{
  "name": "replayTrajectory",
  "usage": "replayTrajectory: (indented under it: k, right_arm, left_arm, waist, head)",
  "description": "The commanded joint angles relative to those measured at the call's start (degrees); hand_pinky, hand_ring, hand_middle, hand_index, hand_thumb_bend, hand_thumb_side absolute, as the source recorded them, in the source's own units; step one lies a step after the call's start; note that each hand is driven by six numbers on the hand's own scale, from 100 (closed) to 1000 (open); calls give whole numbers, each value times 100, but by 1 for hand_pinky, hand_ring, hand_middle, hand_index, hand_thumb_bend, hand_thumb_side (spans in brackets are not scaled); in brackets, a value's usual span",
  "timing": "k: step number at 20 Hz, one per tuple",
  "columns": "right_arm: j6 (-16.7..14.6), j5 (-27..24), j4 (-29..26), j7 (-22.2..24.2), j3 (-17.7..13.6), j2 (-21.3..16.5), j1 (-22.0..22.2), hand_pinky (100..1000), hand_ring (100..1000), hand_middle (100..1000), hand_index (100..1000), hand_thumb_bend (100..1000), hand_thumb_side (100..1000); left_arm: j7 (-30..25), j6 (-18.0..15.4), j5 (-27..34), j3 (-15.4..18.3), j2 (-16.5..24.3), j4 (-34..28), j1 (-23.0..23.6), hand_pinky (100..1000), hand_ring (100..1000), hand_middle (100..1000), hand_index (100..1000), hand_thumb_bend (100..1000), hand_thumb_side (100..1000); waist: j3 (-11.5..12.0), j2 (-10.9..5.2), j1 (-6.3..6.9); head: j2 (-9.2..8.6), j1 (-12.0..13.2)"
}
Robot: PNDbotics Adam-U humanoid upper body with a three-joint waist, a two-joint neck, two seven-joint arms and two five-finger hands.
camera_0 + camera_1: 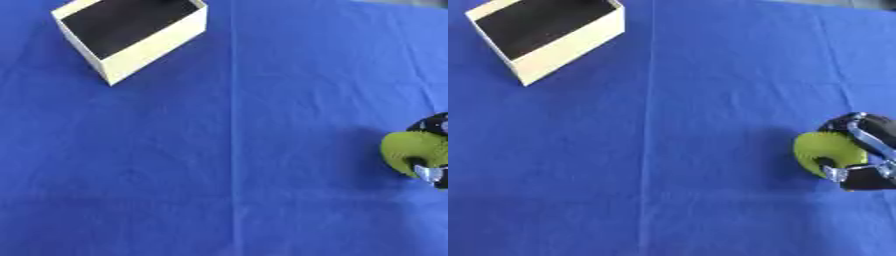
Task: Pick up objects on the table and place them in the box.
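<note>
Nearest item: yellow-green rounded object, resting on the blue cloth-covered table at my lower right.
Right hand: my black-and-silver right hand comes in from the right edge with its fingers curled around the yellow-green object, 1 digit above it and 1 below, so I read it as holding that object.
Object relative to hand: it sits inside the curl, touching the fingers, bulging out on the side away from the palm.
Box: cream-walled open box with a dark inside, well apart from the hand, far up and to its left, turned at an angle.
Left hand: showing in neither view.
Risk: I judge the rounded shape could slide out of the curl during the long carry across to the box.
Second risk: the angled near wall might catch the object if I come in low.
</note>
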Motion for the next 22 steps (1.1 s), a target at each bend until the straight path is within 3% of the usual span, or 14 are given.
replayTrajectory:
  k: [1,7,13,19,22]
  right_arm:
    - [-54,-165,-223,-109,-2,-97,-2,665,581,486,639,100,100]
    - [-443,-108,-252,-566,-10,-147,-95,632,509,408,547,100,100]
    - [-844,315,-252,-1114,-71,-294,-331,636,531,422,565,100,100]
    - [-1179,432,-252,-1471,-201,-511,-774,635,545,441,569,100,100]
    - [-1323,187,-252,-1600,-160,-645,-1281,631,544,443,574,100,100]
  left_arm:
    - [5,10,19,32,92,-83,-42,789,515,522,530,296,100]
    - [13,26,14,39,93,-83,-35,788,515,521,530,292,100]
    - [29,27,4,44,104,-83,-28,788,514,520,530,289,100]
    - [30,36,-3,43,110,-83,-18,789,513,519,529,286,100]
    - [24,35,1,30,114,-83,-24,788,512,519,529,285,100]
  waist:
    - [-6,-109,24]
    - [-24,-120,12]
    - [-23,-132,-1]
    - [-19,-131,-20]
    - [3,-137,-21]
  head:
    - [-42,-2]
    - [-34,16]
    - [-16,29]
    - [15,45]
    - [14,27]
